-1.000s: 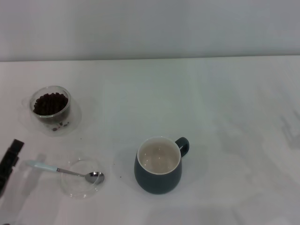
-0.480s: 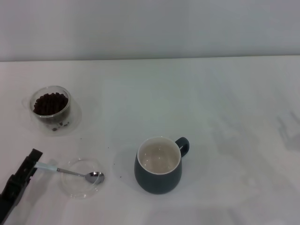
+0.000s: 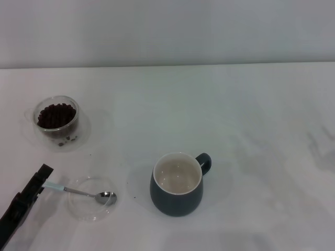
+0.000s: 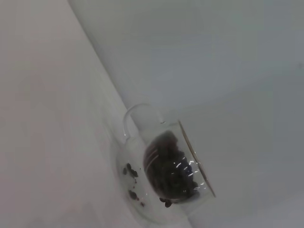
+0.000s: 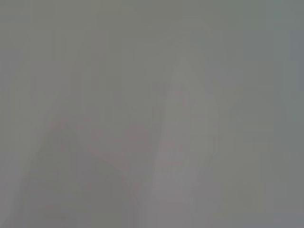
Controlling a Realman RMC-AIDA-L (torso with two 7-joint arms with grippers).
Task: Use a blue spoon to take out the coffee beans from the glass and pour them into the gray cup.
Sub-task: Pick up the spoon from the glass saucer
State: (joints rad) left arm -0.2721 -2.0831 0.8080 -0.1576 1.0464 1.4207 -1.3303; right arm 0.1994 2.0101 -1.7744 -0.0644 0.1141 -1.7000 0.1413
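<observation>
The blue spoon [image 3: 84, 193] lies on the table with its metal bowl over a flat clear saucer [image 3: 78, 210] and its pale handle pointing left. My left gripper [image 3: 40, 179] reaches in from the lower left corner, its black tip over the end of that handle. The glass [image 3: 56, 123] stands at the far left, filled with coffee beans [image 3: 54, 114]. In the left wrist view the glass [image 4: 142, 142] and its coffee beans [image 4: 167, 166] appear close up. The gray cup [image 3: 177, 201] stands right of the spoon, with nothing inside and its handle to the right. My right gripper is out of view.
A few stray beans [image 3: 67, 139] show at the base of the glass, and small crumbs [image 3: 134, 197] dot the white table [image 3: 251, 115] near the saucer. A pale wall runs along the table's far edge.
My left gripper has come down and rightward from the left edge to the tip of the spoon's handle. Spoon, glass and cup have not moved.
</observation>
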